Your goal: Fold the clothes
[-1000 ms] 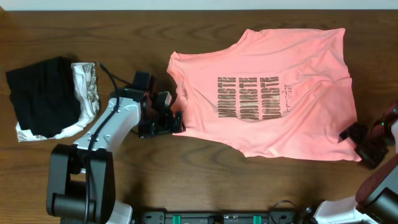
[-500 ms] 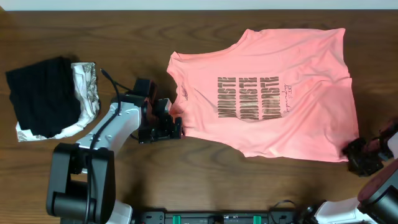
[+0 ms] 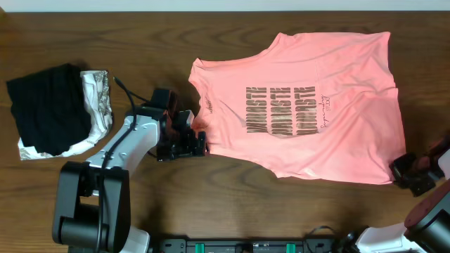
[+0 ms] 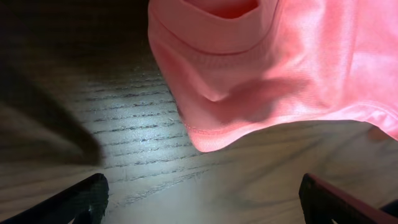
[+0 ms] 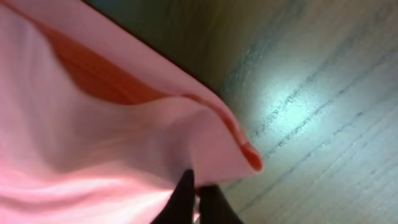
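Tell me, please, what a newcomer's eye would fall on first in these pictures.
A salmon-pink short-sleeved T-shirt with dark metallic lettering lies spread right of centre on the dark wooden table. The right gripper is shut on its near right corner, while the left gripper stands open at its left edge. A black folded garment sits far left.

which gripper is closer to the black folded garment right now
Left. The left gripper sits open at the T-shirt's nearer edge, a short way from the black folded garment. The right gripper is across the table, pinching the T-shirt's far corner.
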You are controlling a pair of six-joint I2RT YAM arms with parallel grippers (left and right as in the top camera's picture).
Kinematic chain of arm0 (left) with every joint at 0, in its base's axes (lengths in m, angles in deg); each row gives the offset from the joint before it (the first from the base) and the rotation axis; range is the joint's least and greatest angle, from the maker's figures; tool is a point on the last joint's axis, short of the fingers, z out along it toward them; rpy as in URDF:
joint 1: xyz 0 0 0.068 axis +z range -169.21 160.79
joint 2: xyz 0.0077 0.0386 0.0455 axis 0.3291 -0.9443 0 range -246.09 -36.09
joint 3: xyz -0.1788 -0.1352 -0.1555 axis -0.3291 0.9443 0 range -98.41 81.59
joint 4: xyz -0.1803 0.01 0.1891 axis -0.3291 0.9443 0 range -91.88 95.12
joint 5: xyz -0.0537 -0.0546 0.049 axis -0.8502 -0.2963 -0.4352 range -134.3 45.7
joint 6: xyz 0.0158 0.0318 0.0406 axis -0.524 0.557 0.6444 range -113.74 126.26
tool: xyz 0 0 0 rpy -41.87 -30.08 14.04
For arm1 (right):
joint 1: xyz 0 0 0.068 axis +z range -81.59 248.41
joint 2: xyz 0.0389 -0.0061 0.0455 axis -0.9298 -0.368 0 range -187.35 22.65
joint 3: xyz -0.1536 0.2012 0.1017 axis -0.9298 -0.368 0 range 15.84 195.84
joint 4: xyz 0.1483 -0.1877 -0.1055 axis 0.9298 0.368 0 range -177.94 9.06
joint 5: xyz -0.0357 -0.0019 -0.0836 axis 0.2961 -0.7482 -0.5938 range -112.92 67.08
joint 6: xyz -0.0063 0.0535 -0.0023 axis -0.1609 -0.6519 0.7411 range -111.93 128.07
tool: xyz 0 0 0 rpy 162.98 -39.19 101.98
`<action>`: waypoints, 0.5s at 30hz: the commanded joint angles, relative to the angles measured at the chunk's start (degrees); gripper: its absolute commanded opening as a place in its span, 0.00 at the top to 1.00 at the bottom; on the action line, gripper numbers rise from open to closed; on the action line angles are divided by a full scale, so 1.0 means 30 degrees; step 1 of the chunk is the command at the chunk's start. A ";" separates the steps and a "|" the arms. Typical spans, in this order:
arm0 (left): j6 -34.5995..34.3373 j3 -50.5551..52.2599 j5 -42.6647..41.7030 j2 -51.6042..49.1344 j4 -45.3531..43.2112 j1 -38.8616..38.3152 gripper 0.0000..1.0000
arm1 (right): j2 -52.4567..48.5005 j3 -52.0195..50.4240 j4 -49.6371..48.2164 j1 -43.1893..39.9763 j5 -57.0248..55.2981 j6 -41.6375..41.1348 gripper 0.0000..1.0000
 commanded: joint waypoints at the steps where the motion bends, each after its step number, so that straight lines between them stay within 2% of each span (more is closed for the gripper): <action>1: 0.0160 0.0087 -0.0262 -0.0087 0.0007 0.0051 0.02 | 0.0022 -0.0102 -0.0138 -0.0102 -0.0095 -0.0146 0.99; 11: 0.0087 0.0087 -0.0277 -0.0087 -0.0291 0.0044 0.02 | 0.0073 -0.0080 -0.0124 0.0036 0.1071 0.0087 0.99; 15: 0.0095 0.0087 -0.1559 -0.0087 -0.0444 0.0044 0.02 | 0.0605 -0.0080 0.0036 0.0262 0.1290 0.0095 0.99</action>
